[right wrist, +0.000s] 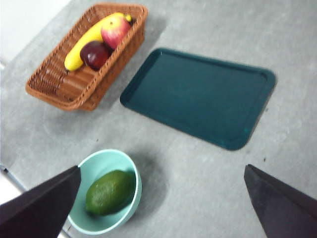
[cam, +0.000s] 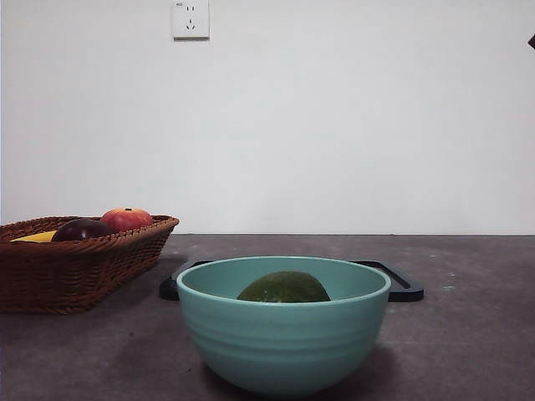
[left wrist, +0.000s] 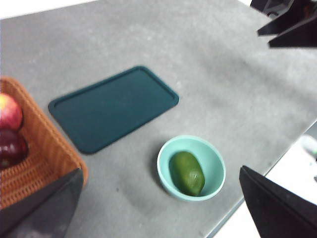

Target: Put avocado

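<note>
The dark green avocado lies on its side inside a pale teal bowl near the table's front edge. It also shows in the left wrist view and the right wrist view. My left gripper hangs high above the table, open, with nothing between its jaws. My right gripper is also high up, open and empty. Neither gripper touches the bowl or the avocado. In the front view only a black tip shows at the top right corner.
A dark teal flat tray lies on the grey table behind the bowl. A brown wicker basket at the left holds a banana, a red-orange fruit and a dark purple fruit.
</note>
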Motion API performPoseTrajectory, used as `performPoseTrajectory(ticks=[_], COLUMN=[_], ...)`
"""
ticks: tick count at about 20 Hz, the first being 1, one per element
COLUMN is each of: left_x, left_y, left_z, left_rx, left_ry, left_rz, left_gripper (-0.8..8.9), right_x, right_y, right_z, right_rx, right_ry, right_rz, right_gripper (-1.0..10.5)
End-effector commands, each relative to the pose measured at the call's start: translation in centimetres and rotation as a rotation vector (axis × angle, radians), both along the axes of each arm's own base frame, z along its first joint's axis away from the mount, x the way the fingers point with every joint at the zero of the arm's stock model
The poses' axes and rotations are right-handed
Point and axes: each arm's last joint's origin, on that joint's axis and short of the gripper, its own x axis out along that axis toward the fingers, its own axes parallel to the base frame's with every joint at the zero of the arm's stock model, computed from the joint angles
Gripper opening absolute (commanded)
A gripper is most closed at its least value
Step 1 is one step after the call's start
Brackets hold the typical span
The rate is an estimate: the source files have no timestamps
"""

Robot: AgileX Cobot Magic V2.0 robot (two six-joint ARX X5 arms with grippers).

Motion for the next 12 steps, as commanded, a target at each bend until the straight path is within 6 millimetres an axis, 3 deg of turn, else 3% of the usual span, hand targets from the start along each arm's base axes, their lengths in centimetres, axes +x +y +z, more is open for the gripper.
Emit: performPoseTrajectory(ticks=[1, 7, 12], left_x=[-0.1, -0.2, -0.2], left_y=[0.1, 0.2, 0.2], left_z=[0.1, 0.1, 0.2], left_rx=[-0.001, -0.002, -0.008], left_ry=[-0.029, -0.029, -0.031], left_rz=[-0.014, -0.014, -0.013], left_gripper=[4.95, 4.96, 4.96], right_x=[0.4, 2.7, 4.8], right_y=[0.8, 5.9, 11.0], right_z=[0.3, -0.4, -3.0], right_rx=[0.0, -0.152, -0.332], right_ry=[0.022, 0.132, 0.285], right_rz=[0.029, 0.096, 0.197], right_gripper=[5.8, 5.8, 5.8])
